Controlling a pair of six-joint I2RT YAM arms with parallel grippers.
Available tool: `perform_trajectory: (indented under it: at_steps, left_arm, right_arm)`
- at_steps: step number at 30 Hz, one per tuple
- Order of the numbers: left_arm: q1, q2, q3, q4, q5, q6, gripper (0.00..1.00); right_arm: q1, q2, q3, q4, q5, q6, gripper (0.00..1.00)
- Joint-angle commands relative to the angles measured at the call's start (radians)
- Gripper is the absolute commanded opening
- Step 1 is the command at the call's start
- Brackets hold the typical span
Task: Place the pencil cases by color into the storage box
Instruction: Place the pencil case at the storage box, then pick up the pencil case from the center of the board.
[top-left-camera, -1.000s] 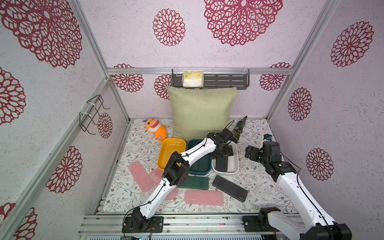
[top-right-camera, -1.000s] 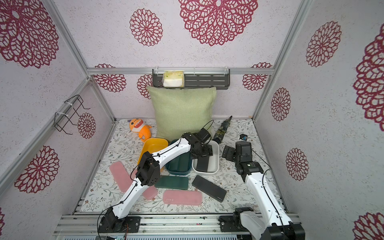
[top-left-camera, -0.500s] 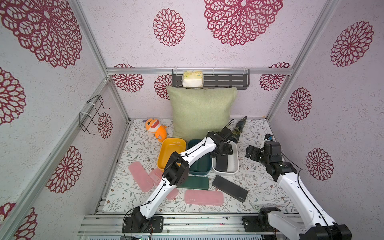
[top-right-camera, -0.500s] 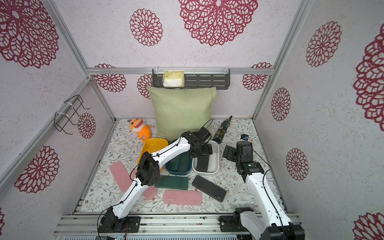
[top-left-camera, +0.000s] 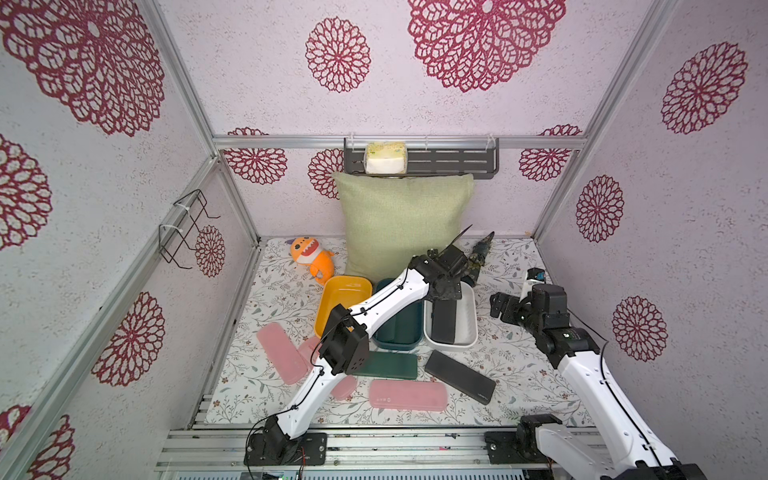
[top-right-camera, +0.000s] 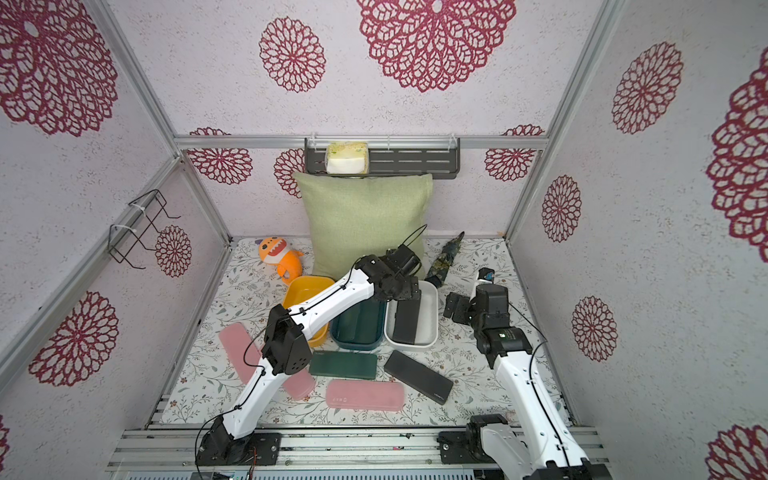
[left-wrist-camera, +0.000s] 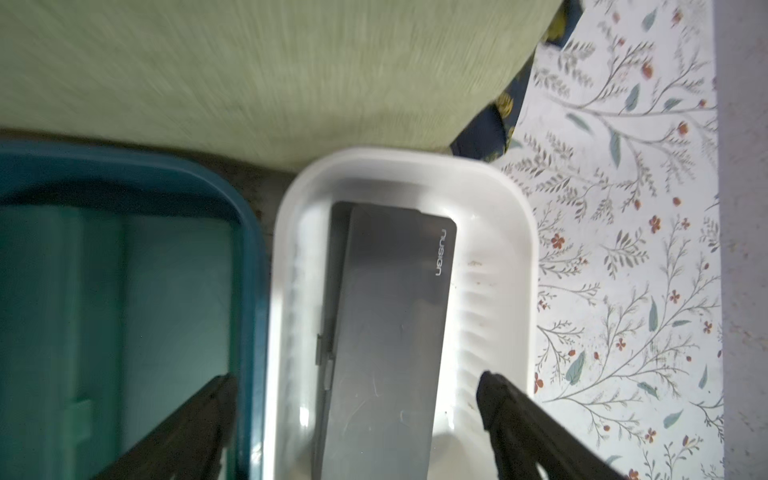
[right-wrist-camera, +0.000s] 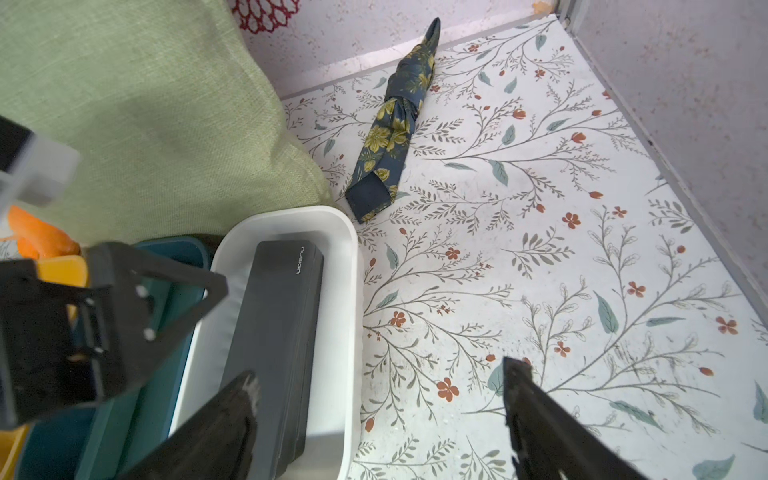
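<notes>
Left arm (top-left-camera: 374, 307) outstretched, left gripper (left-wrist-camera: 357, 380) wide open, empty over the black pencil case (left-wrist-camera: 390, 311) in the white tub (left-wrist-camera: 498, 199); right gripper (right-wrist-camera: 380, 372) likewise.

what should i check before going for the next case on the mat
1. Left fingers open and empty: ok.
2. Black case lying inside the white tub, not gripped: ok.
3. Right fingers open, holding nothing: ok.
4. Loose black case flat on the mat, nothing on it: ok.
5. Green case free to grasp: cannot tell, the left arm hides one end in both top views.
6. Yellow tub free for pink cases: cannot tell, the arm covers part of it.
</notes>
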Motion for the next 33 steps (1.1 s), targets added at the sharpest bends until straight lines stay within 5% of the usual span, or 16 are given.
perform_trajectory:
  at_steps: [1,9,19,33]
  left_arm:
    - [-0.007,-0.125,-0.052,0.023,-0.146,0.081,0.97]
    - [0.031,-0.444,-0.425,0.286,-0.196,0.177,0.97]
    - [0.211,-0.833,-0.906,0.541,-0.027,0.207,0.97]
    - [0.315,-0.938,-1.076,0.634,0.124,0.227,0.97]
  right_arm:
    - [0.002,-0.005,0.059,-0.048,-0.06,-0.086,0.94]
    - [0.156,0.068,0.118,-0.138,0.018,-0.285,0.94]
    - [0.444,0.069,0.136,-0.393,0.092,-0.709,0.95]
    - [0.565,0.125,0.053,-0.54,0.095,-0.77,0.96]
